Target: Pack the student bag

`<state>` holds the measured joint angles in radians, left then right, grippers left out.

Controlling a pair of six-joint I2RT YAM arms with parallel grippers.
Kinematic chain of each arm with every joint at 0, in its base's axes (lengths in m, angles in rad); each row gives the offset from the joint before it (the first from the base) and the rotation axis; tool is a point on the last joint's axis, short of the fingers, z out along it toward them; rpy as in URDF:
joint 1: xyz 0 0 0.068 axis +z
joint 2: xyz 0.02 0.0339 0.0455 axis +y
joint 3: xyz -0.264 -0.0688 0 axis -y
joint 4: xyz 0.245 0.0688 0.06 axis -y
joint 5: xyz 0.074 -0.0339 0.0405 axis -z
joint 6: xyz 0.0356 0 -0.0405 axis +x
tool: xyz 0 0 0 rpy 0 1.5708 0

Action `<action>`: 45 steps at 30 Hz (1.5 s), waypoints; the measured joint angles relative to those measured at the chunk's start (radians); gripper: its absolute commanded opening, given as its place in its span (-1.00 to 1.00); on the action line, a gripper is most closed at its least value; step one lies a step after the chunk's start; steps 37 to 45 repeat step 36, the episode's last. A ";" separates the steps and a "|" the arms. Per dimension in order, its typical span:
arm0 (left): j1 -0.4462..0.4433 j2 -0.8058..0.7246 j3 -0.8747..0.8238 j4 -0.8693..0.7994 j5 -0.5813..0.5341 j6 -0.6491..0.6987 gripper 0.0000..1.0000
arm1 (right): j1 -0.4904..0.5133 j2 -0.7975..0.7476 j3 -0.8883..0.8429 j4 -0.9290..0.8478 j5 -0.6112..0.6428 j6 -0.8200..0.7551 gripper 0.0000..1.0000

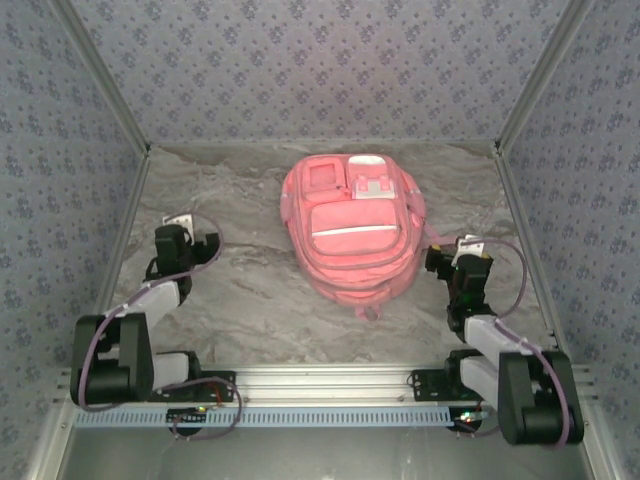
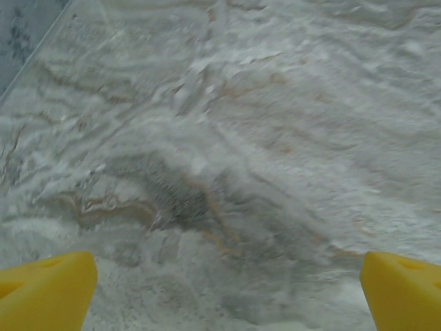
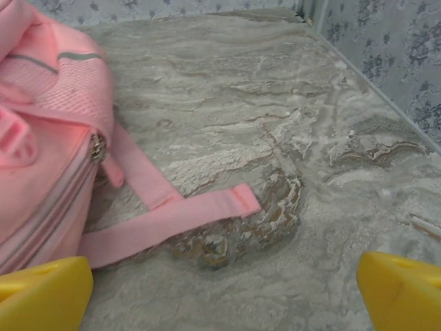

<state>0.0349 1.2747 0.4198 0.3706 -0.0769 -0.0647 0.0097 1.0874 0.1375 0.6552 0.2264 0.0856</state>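
Marbled table — pink student bag, white-trimmed pockets — left fingers, right fingers wide apart

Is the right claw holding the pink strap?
No, the right claw is wide open, and the pink strap lies flat on the table in front of it.

Robot test booth; patterned walls, marbled table.

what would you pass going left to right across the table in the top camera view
left gripper, open over bare table → student bag, lying flat near the middle → right gripper, open, just beside the bag's right edge
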 measured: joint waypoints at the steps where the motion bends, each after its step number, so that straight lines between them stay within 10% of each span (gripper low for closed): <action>1: 0.014 0.027 -0.011 0.027 0.013 -0.001 0.95 | -0.010 0.043 -0.005 0.058 0.002 0.004 1.00; 10: 0.036 0.260 -0.054 0.391 0.114 0.007 0.95 | -0.061 0.487 -0.023 0.544 -0.084 0.003 1.00; 18: 0.003 0.266 -0.021 0.404 0.106 0.024 0.96 | -0.018 0.466 0.226 0.341 -0.092 -0.040 1.00; 45: -0.020 0.266 -0.021 0.405 0.076 0.039 0.96 | -0.002 0.459 0.215 0.265 -0.088 -0.076 1.00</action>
